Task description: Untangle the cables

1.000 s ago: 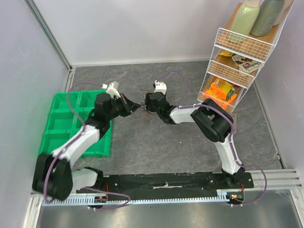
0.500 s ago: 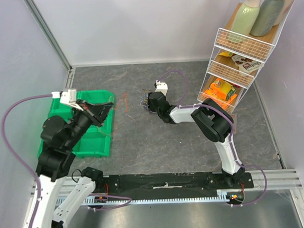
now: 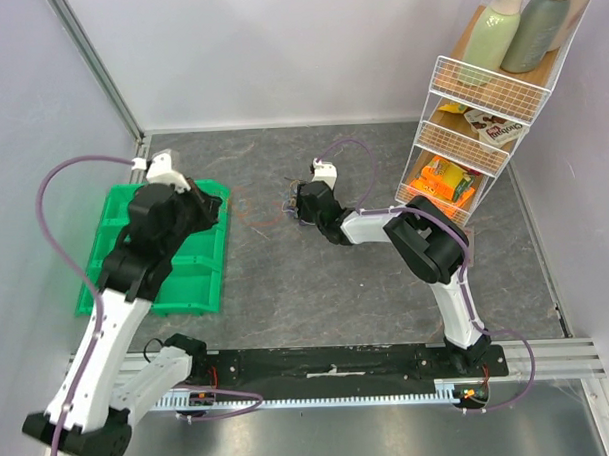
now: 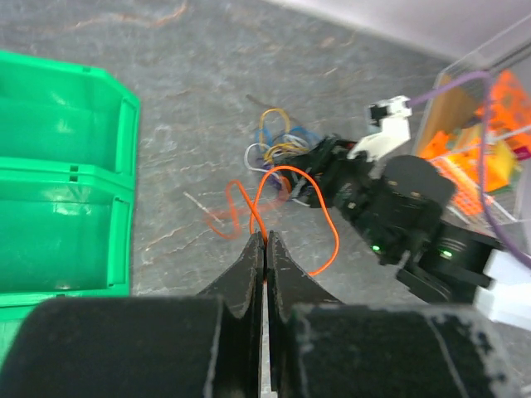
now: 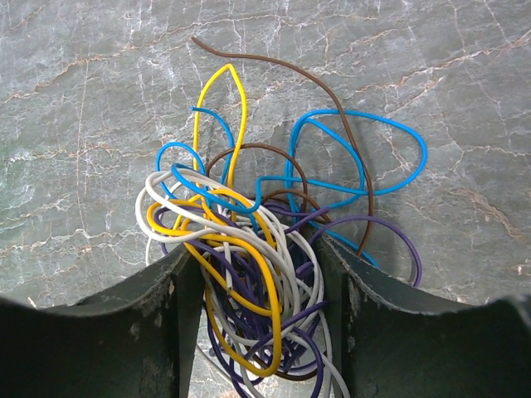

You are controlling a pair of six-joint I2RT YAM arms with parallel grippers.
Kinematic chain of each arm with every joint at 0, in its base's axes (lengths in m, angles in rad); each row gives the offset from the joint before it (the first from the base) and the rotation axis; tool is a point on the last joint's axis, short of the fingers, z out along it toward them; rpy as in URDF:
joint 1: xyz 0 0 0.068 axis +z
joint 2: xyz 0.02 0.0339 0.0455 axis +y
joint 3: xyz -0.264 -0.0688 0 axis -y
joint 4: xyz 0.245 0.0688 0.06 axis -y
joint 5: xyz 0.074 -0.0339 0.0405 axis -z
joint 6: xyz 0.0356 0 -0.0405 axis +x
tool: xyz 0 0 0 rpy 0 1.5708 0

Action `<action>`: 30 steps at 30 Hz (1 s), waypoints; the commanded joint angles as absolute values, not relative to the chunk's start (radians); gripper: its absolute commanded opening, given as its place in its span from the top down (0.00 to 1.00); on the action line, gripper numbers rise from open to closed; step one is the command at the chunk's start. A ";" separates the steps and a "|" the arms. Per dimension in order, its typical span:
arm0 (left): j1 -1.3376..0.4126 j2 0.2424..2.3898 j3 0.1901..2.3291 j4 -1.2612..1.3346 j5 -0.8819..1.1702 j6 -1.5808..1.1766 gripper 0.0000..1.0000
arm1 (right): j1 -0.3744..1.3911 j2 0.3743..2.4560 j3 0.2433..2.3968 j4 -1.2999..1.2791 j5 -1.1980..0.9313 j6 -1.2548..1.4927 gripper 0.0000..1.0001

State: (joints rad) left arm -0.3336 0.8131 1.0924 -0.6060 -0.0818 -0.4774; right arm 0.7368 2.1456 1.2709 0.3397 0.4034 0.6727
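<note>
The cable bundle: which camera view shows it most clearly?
The right wrist view: the cable bundle fills the frame between the open fingers of the right end effector, every coloured loop distinct. The left wrist view shows it small, partly hidden behind the right arm. The top external view shows only a tiny blur.

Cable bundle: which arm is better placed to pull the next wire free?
Right. The right fingers stand apart on either side of the cable bundle. The left fingers are shut on one orange wire, away from the bundle near the green bin.
</note>
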 commanded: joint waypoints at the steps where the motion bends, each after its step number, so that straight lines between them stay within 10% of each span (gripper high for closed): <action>1: -0.319 0.922 1.166 -0.549 -0.187 -0.535 0.98 | 0.716 2.166 1.296 0.247 0.365 0.684 0.40; 30: -0.002 1.198 1.177 -0.253 -0.216 -0.726 0.98 | 0.624 2.128 1.223 0.328 0.133 0.772 0.36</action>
State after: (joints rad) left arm -0.0128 1.2106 1.2095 -0.3161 -0.1570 -0.6754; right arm 0.6331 2.1410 1.2594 0.3794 0.1448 0.7628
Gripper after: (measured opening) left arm 0.029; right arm 0.642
